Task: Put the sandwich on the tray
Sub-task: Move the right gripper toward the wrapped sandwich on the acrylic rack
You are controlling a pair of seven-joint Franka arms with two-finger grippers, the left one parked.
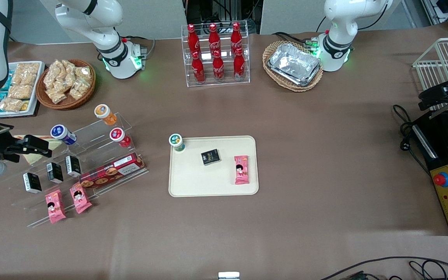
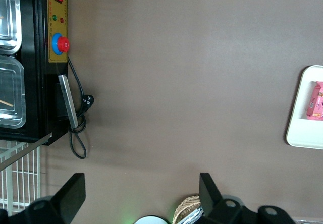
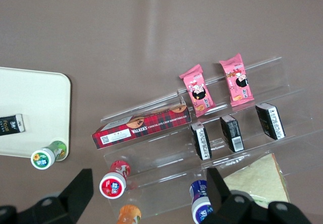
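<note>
Three things already lie on the tray [image 1: 193, 182]: a green-capped cup at its corner, a small black box, and a pink snack packet. The sandwich [image 3: 255, 183] is not among them. We find it at the working arm's end of the bench [image 1: 305, 217], lying flat on the clear stepped rack [image 1: 103, 155], farther from the front camera than the row of black boxes on that rack.

Our hand [image 3: 151, 196] hangs above this spot, its two fingers spread wide with nothing between them. In the wrist view one fingertip [image 3: 219, 183] sits just at the sandwich's edge, so the wedge lies off to one side of the hand's centre, not between the fingers. In the front view the hand [image 1: 33, 147] covers most of the sandwich, with only a pale sliver showing under it.

We judge the grasp is not yet made. The coming move turns on that sideways offset: the hand should shift toward the wedge until the fingers straddle it, then come down. How the wedge's long edge lines up with the fingers we cannot tell, since much of it is hidden. The blue-capped bottle [image 3: 200, 209] stands close by and could be knocked.
</note>
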